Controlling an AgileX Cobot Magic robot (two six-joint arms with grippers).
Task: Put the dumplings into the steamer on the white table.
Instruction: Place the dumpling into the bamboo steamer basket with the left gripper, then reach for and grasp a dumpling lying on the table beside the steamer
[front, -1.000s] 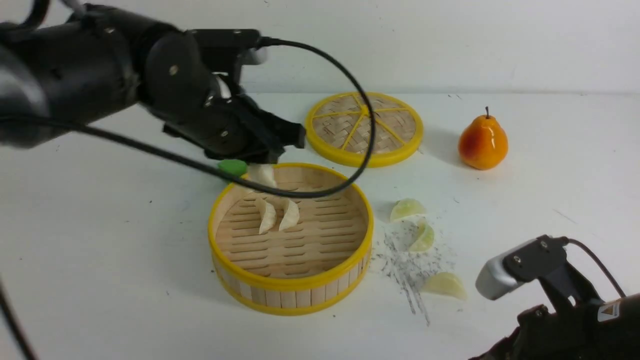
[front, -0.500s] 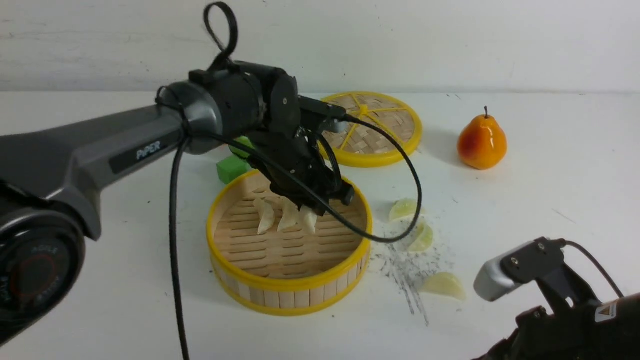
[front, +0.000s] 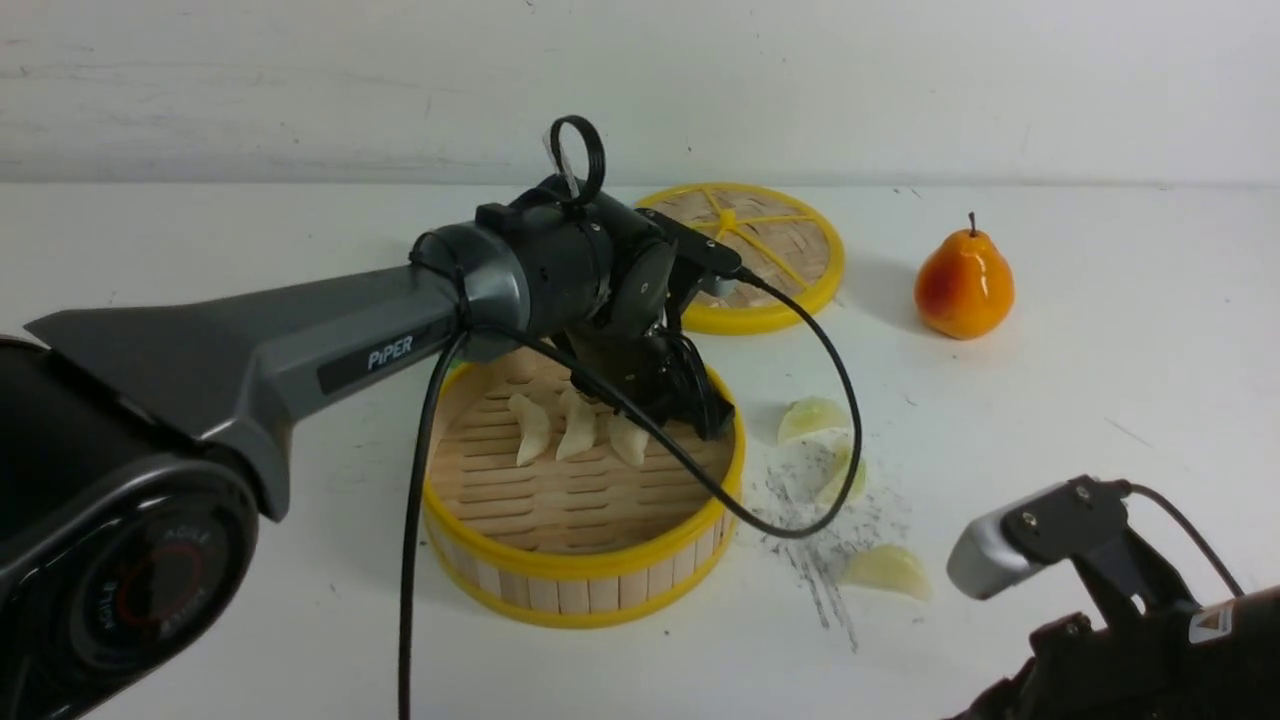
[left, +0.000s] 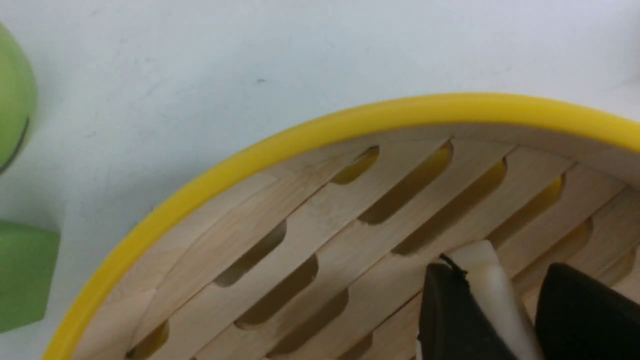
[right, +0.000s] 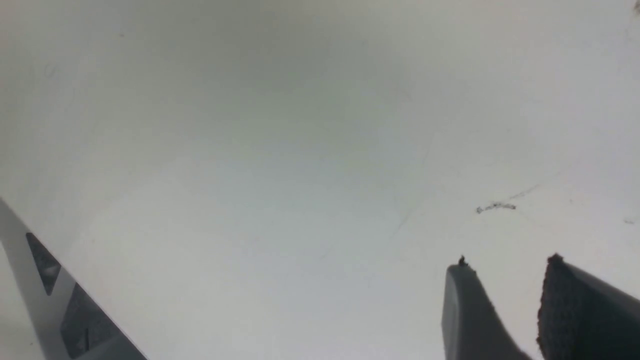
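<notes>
the left tool (left: 500, 290) sat low inside the steamer (front: 585, 568), clenched on a white dumpling (left: 482, 265) right beside two white dumplings (front: 530, 428) lying on the basket floor. three green dumplings (front: 812, 416) lay on the table (front: 1100, 420) just right of the steamer. the right tool (right: 507, 272) hung parted and empty over bare table. letting go at a tilt could knock the neighbours, and the slack cable (front: 790, 533) drooping over the green ones might drag them when the arm lifted.
</notes>
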